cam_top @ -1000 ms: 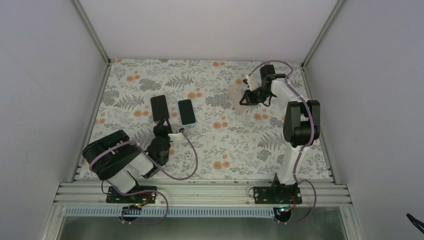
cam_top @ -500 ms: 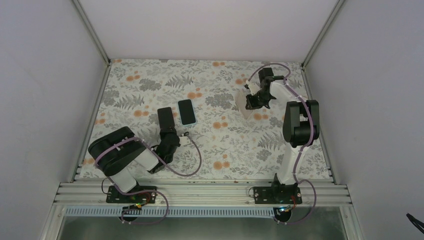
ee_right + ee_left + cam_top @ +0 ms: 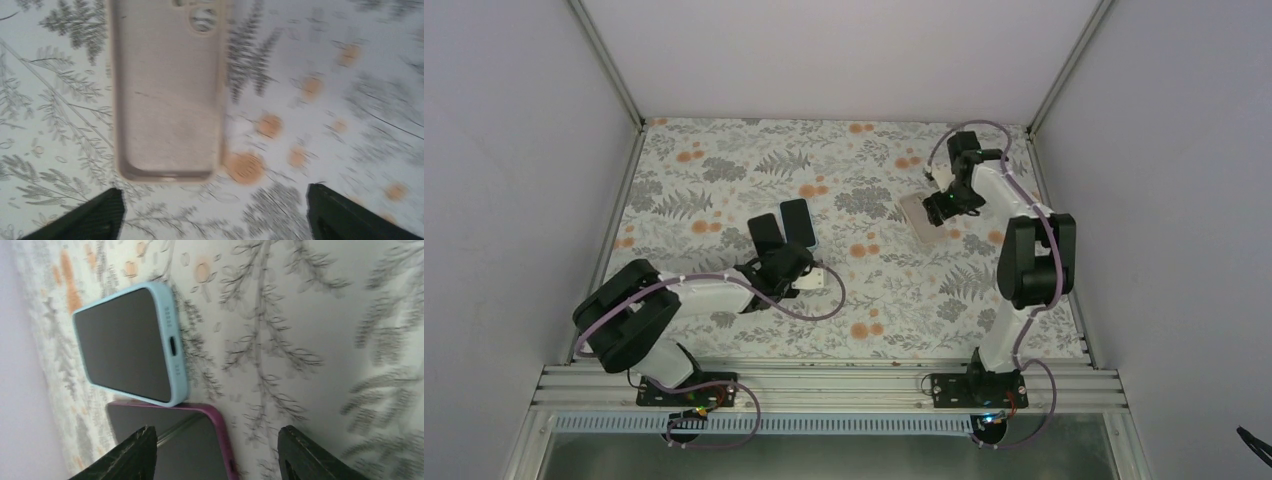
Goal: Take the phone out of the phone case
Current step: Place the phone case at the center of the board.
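On the left of the flowered cloth, the left gripper hangs low with its jaws apart and nothing clasped. Its fingers straddle the near corner of the phone with the purple frame. The phone with the light blue frame lies just beyond, its long edge touching the purple one; whether it rests on top I cannot tell. Because the two touch, a closing pinch or a sideways nudge here would likely drag both phones together. A grip on the rounded corner alone could also slip off and spin the phone. Both phones are bare, so the peeling is done, and one gripper alone would lift only a bare phone. Far to the right, the beige case lies empty and open side up, well apart from the phones. The right gripper hovers over it with jaws wide and empty. A light shell like that could skid or flip if a finger clips its rim.
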Robot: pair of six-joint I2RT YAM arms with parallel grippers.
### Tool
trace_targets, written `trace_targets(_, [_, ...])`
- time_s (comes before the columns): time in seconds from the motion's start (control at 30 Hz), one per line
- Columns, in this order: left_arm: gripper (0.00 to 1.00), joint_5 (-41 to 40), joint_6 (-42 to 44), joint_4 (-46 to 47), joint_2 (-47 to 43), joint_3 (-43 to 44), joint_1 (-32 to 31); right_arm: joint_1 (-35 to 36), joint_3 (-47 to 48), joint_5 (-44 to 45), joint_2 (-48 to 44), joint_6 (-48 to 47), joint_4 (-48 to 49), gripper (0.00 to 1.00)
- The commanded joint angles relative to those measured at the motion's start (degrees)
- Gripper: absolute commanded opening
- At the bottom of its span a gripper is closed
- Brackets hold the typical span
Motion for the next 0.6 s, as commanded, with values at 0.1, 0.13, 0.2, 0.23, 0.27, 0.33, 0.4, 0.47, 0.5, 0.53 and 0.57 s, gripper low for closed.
trace_targets(0.1, [0.65,13.61,-7.0,-39.67,-3.44,11.48,-0.26,0.46,4.77,14.9,-8.76,-3.78,-3.64,1.0])
trace_targets(0.13, [0.66,15.25,-7.67,-43.51,-4.09,14.23,-0.11,0.59,6.07,13.76,-9.39,-3.7,-4.12,1.0])
trace_targets(0.2, [0.68,17.36,-8.55,-49.48,-5.4,20.39,0.5,1.49,7.55,10.3,-10.61,-3.54,-4.47,1.0])
trace_targets(0.23, [0.7,18.06,-8.73,-51.5,-6.28,23.81,1.13,2.81,7.74,8.55,-10.88,-3.33,-4.57,1.0])
trace_targets(0.27, [0.73,18.66,-8.87,-53.0,-7.34,27.23,2.12,4.25,7.63,6.95,-10.95,-2.71,-4.26,1.0])
trace_targets(0.33, [0.81,21.48,-9.13,-55.45,-8.67,34.84,4.97,7.46,7.27,5.05,-10.33,-0.98,-2.94,1.0])
trace_targets(0.4, [0.99,26.82,-9.62,-57.78,-9.38,43.27,8.66,11.26,6.9,4.23,-8.91,1.16,-0.55,1.0])
trace_targets(0.47, [1.0,31.89,-10.43,-59.76,-9.44,50.98,14.07,15.17,7.38,4.27,-6.63,3.66,2.39,1.0])
trace_targets(0.5, [1.0,33.67,-10.84,-60.29,-9.52,54.21,16.06,17.04,7.81,4.44,-5.34,4.99,3.92,1.0])
trace_targets(0.53, [1.0,34.64,-11.39,-60.18,-9.85,56.43,17.96,18.96,8.14,4.72,-4.19,6.23,5.9,1.0])
trace_targets(0.57, [1.0,34.76,-11.78,-59.52,-10.34,57.71,19.46,20.5,8.45,4.73,-3.16,7.19,8.22,1.0])
